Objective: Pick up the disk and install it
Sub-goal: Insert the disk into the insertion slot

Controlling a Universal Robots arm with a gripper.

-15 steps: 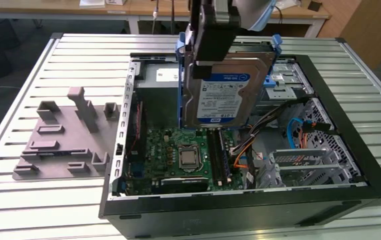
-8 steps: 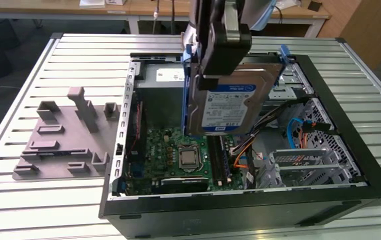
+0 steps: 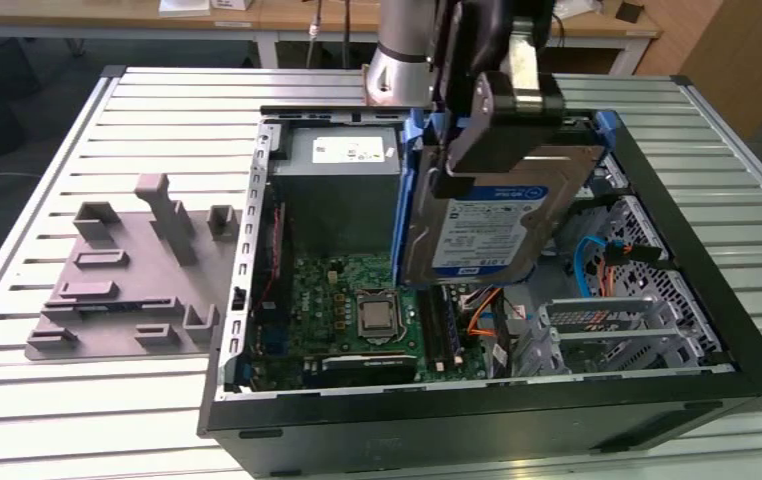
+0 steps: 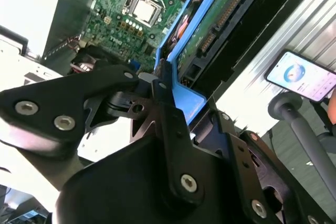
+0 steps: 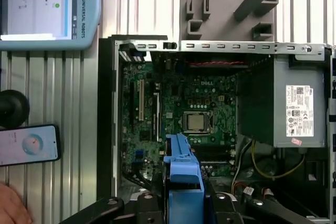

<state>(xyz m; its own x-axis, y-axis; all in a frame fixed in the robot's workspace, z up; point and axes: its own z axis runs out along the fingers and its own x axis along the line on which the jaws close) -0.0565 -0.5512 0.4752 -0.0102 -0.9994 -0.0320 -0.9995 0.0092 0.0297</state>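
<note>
In the exterior view the pincer (image 3: 488, 160) is clenched on the upper edge of the disk (image 3: 495, 225) and holds it in the air above the open computer case (image 3: 488, 420). The disk hangs nearly upright, a little tilted, with its white-and-blue label toward the camera. Its blue carrier (image 3: 417, 170) shows along one side. Under the disk lies the motherboard (image 3: 354, 300). Just beside the disk, on the exterior view's left, stands the grey box (image 3: 341, 175) with a white sticker. A perforated metal cage (image 3: 635, 325) sits inside the case on the exterior view's right. A grey fixture (image 3: 141, 270) lies on the slatted worktop (image 3: 34, 420), outside the case.

In the second wrist view the black fingers (image 4: 165, 108) press on the blue carrier (image 4: 184, 100), and the green circuit board of the computer (image 4: 210, 30) is seen. A phone (image 4: 302, 74) lies on the worktop.

In the first wrist view the edge of the blue carrier (image 5: 181, 177) stands between the black parts of the pincer, over the motherboard (image 5: 194, 103). The grey box (image 5: 281, 103) is near it. On the worktop lie the phone (image 5: 29, 144) and a tablet (image 5: 47, 9). Part of a person's hand (image 5: 8, 208) is near the phone.
</note>
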